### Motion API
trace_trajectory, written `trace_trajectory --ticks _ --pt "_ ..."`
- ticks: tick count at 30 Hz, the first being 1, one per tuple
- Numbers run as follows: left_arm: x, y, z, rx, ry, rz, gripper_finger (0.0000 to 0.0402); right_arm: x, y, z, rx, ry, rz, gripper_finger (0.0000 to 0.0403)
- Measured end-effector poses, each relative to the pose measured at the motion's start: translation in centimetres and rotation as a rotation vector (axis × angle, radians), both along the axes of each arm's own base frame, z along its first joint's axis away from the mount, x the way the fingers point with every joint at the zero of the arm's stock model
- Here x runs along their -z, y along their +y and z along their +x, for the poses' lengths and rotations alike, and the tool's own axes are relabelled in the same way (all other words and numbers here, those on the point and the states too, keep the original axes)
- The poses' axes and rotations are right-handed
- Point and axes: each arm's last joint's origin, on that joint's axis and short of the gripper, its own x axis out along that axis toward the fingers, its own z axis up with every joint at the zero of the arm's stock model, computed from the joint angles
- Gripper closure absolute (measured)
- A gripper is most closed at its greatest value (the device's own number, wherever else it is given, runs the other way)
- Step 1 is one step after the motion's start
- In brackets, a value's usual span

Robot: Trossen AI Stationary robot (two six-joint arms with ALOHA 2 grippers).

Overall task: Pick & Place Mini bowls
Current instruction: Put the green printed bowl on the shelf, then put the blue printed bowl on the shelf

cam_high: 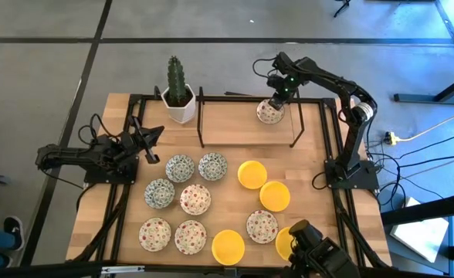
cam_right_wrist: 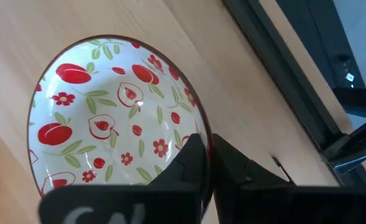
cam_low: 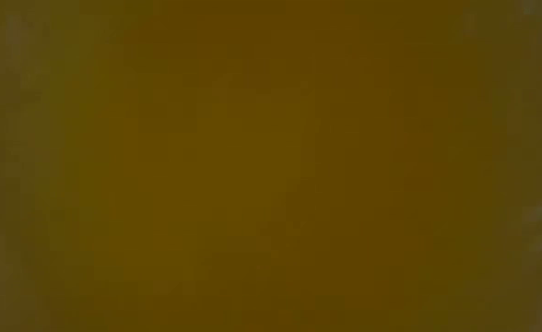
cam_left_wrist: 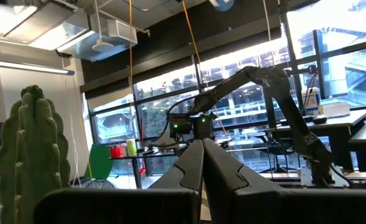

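Overhead, the right gripper [cam_high: 274,100] reaches to the far side of the wooden surface [cam_high: 227,135], its fingers pinched on the rim of a white mini bowl printed with red fruit and flowers [cam_high: 269,113]. In the right wrist view the two dark fingers [cam_right_wrist: 192,163] straddle the edge of that bowl [cam_right_wrist: 108,118], one inside the rim and one outside, over bare wood beside the black frame rail [cam_right_wrist: 282,68]. From above, the held bowl sits between the legs of a low black rack [cam_high: 246,120] at the far edge.

The left gripper [cam_high: 151,137] waits at the left side of the surface, fingers closed and holding nothing; its wrist view shows the closed fingertips [cam_left_wrist: 201,163] meeting, with the cactus [cam_left_wrist: 30,155] close at hand and the right arm [cam_left_wrist: 258,93] farther off against tall windows.

Eleven more mini bowls lie on the near half of the surface. Three blue-green patterned bowls [cam_high: 180,167] cluster left of centre, four red-speckled bowls [cam_high: 195,198] are spread among them and toward the near edge, and four plain yellow bowls [cam_high: 252,174] run from centre to the near right, the last partly hidden by a dark camera mount [cam_high: 320,251].

A white pot [cam_high: 181,108] holding the cactus [cam_high: 176,79] stands at the far left corner. The low view is filled with a blurred yellow-brown and shows nothing distinct.
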Motion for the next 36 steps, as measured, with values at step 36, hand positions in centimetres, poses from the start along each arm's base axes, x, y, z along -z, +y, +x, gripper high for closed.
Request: trace_trajectory --ticks 36 --pt "0.1 0.0 0.0 -0.009 0.011 0.002 0.0398 -16.8 5.7 1.1 -0.275 -0.665 -0.273 0.0253"
